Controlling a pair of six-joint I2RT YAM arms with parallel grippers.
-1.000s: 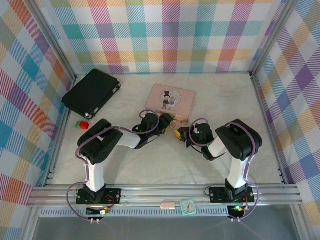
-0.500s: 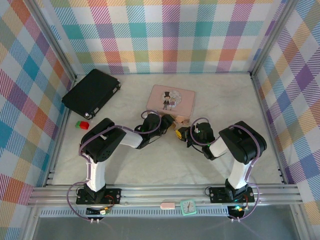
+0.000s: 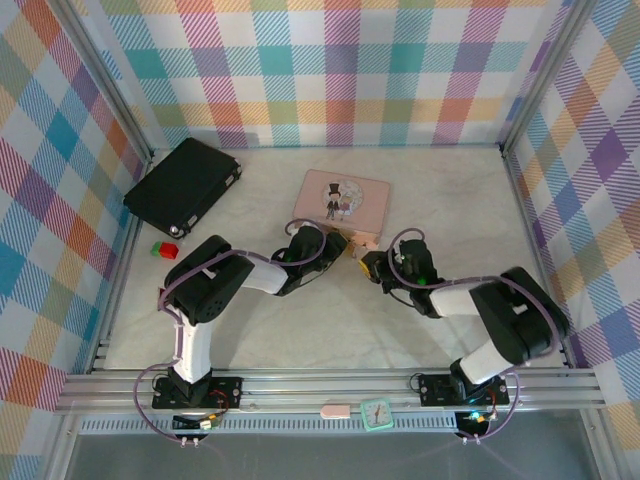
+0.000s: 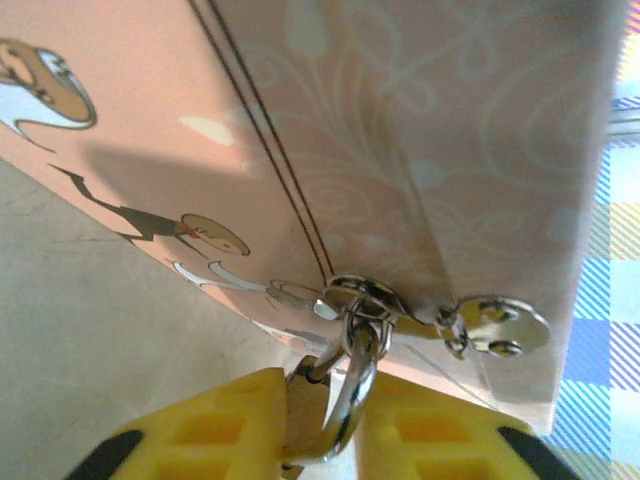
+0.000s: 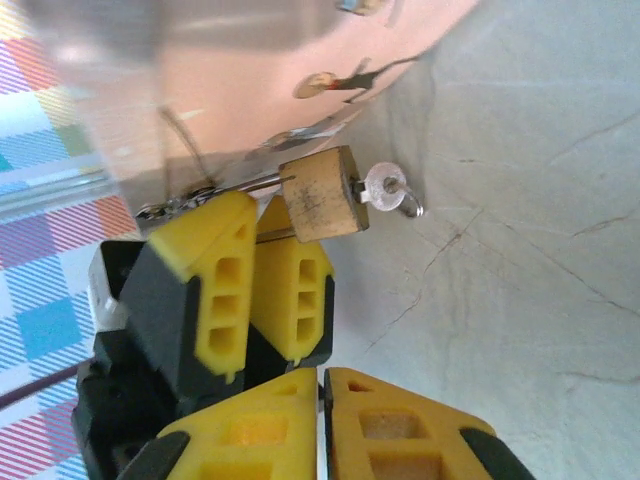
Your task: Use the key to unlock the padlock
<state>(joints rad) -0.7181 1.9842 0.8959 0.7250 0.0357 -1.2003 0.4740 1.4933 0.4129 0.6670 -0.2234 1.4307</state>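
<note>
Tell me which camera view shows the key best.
Right wrist: the key sticks out of the padlock, head and ring sharp against the table. Left wrist faces the shackle end instead; top external is too small to tell.

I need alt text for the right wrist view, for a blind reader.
A brass padlock with the key in it sits by a pink tin, its shackle between the fingers of the left claw. The right claw is below, shut.

Left hand [image 4: 322, 418] clamped padlock [image 5: 318, 195], right arm [image 3: 505, 325] outward
</note>
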